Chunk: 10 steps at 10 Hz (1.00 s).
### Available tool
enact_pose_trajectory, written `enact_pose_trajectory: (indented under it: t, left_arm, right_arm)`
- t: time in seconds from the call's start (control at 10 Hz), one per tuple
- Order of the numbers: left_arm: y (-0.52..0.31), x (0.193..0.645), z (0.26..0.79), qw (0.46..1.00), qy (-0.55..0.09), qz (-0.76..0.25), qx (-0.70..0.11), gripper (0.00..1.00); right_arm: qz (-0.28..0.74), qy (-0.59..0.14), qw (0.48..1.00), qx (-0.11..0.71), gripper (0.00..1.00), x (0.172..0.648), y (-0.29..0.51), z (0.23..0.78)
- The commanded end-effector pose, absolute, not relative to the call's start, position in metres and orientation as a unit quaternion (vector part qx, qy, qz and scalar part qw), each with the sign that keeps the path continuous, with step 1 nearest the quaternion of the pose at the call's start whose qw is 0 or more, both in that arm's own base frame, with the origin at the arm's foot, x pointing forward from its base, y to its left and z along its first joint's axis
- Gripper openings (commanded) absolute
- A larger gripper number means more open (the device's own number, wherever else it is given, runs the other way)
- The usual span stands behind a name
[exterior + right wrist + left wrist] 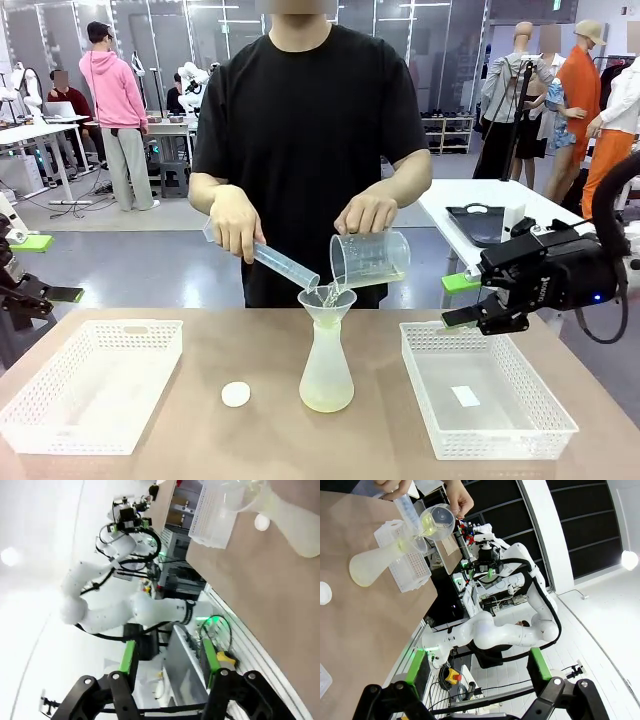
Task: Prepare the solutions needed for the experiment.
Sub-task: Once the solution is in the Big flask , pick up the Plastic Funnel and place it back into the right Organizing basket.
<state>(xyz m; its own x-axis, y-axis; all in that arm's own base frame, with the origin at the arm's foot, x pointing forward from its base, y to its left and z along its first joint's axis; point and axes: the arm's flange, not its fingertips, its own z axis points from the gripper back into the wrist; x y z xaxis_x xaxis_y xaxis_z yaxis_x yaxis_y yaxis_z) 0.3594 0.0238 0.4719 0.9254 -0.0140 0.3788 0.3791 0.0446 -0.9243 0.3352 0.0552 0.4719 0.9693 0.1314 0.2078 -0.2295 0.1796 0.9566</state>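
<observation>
A see-through flask (327, 375) is stood in the middle of the brown table (380, 450), and a funnel (326, 300) is set in its neck. A thin measuring tube (285, 265) is held tipped over the funnel by one hand (238, 222) of the person. A beaker (370, 258) is held tipped over it by the other hand (366, 213). The solutions (327, 400) are seen as a pale yellow layer at the bottom of the flask, and a little more yellow liquid is seen in the low side of the beaker. A small white disc (236, 394) is laid on the table just left of the flask, not touching it. The left basket (60, 430) and the right basket (540, 430), both white, are placed on either side, each apart from the flask. A small white slip (465, 396) is laid flat in the right basket. The left gripper (48, 268) is seen at the left edge, beside the table, with its fingers spread wide apart and nothing between them. The right gripper (460, 300) is held in the air by the far rim of the right basket. Its fingers are apart too, and nothing is gripped by them.
</observation>
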Motion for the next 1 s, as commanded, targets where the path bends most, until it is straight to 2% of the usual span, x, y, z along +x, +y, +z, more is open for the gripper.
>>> enact_pose_trajectory:
  t: [0.0,0.3,0.4,0.9]
  left_arm:
    - [0.024,0.359,0.474,0.708,-0.133,-0.143,-0.679,1.00]
    - [0.024,0.359,0.474,0.708,-0.133,-0.143,-0.679,1.00]
    - [0.024,0.359,0.474,0.708,-0.133,-0.143,-0.679,1.00]
    - [0.024,0.359,0.474,0.708,-0.133,-0.143,-0.679,1.00]
  right_arm:
    - [0.085,-0.039,0.764,0.638,0.64,0.307,0.067,0.452]
    - [0.088,-0.059,0.764,0.636,0.64,0.306,0.065,0.446]
    - [0.087,-0.038,0.766,0.635,0.64,0.344,0.054,0.461]
    - [0.087,-0.038,0.766,0.635,0.64,0.344,0.054,0.461]
